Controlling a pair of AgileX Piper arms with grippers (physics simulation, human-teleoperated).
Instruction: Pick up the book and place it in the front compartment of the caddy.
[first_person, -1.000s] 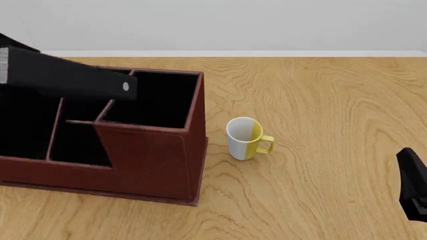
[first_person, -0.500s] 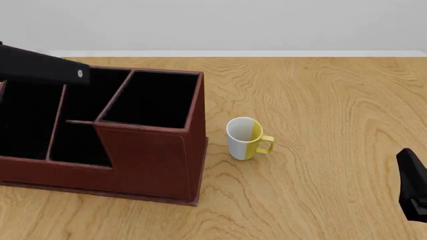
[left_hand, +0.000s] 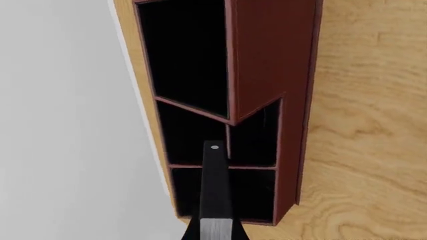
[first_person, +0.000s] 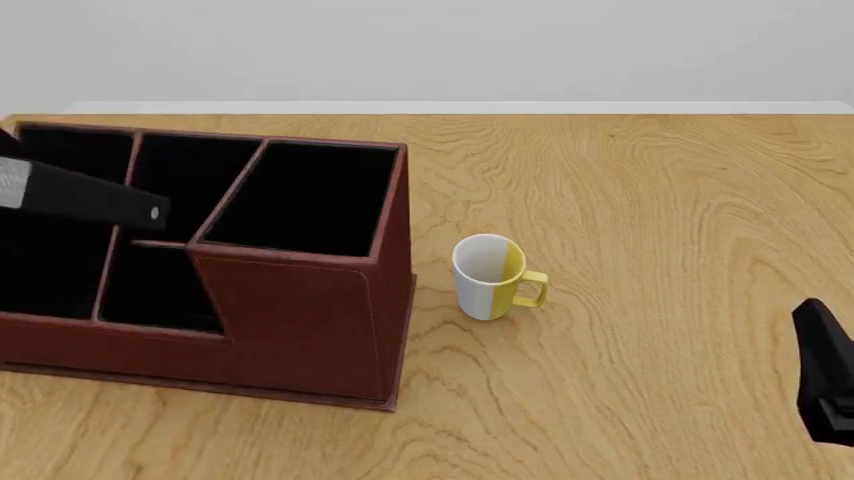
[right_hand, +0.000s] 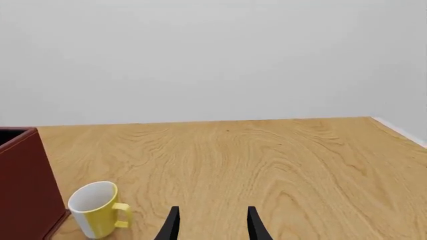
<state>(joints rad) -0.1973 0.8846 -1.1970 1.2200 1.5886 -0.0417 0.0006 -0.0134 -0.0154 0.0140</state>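
Biggest thing first: the wooden tabletop (first_person: 641, 200), with the caddy (first_person: 307, 320) on its left side and all its black compartments facing up. Next is the left claw (first_person: 150, 211), hanging over the caddy's left compartments. In the wrist view its fingers are closed with the book pinched between them. The right claw (right_hand: 212, 225) is parked low on the right, jaws apart and empty. A yellow-and-white mug (first_person: 487, 278) stands just beside the caddy.

The book? It's the black thing in the left claw.

My guess on handling: a book is stiff and fairly light, with covers that may be slick, so pinch it flat across both covers near the middle.

Compared with half a second ago, the left claw has dropped from the back-left rim and pulled left. The mug, caddy and right arm haven't budged.
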